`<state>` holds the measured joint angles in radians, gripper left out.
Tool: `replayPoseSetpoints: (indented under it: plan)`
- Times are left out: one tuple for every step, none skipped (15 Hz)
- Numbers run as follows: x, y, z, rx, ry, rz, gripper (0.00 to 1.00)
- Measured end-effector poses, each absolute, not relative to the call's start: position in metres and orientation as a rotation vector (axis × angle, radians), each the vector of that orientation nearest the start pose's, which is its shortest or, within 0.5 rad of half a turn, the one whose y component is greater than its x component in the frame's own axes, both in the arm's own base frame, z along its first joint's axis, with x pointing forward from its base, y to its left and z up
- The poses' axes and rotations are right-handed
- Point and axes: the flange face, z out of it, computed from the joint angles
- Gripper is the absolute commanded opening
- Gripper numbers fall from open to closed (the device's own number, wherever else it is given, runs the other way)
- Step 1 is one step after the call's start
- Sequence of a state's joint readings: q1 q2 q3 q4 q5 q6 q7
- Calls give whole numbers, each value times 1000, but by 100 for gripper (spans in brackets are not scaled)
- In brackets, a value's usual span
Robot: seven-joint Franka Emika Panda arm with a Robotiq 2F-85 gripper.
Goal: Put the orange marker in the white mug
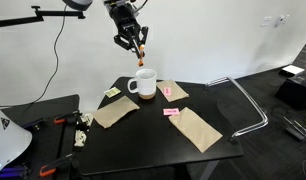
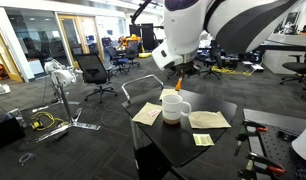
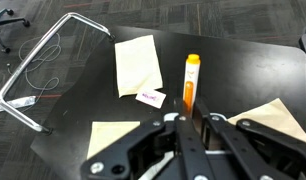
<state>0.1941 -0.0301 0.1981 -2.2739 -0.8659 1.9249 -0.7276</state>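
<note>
The gripper point(image 1: 135, 42) hung with its jaws closed narrowly on the orange marker point(image 3: 191, 85), with the white mug point(image 1: 144, 83) below them. The marker looked light, stiff and smooth – pinched near one end, it could pivot. Its long axis ran straight out from the jaws, orange end farthest away, tilted downward – towards the table.

Open room around white mug point(image 1: 144, 83), paper sheets point(image 1: 116, 111) flat beside it
</note>
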Motion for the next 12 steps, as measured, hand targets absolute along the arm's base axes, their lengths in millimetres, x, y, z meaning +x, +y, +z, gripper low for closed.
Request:
replayPoseSetpoints:
  plan:
    - [473,139,363,1676,1696,-547,3]
    - [474,141,359,1663,1700,-560,3]
    - [474,142,355,1651,1704,-572,3]
    - [475,144,352,1640,1708,-582,3]
    - [475,147,349,1630,1714,-588,3]
    - [475,149,346,1623,1720,-592,3]
    - [475,152,344,1618,1726,-595,3]
    - [476,154,341,1615,1730,-596,3]
    - [477,156,339,1612,1734,-598,3]
    - [477,158,337,1609,1738,-600,3]
    - [478,159,335,1606,1741,-602,3]
    - [479,160,333,1603,1744,-604,3]
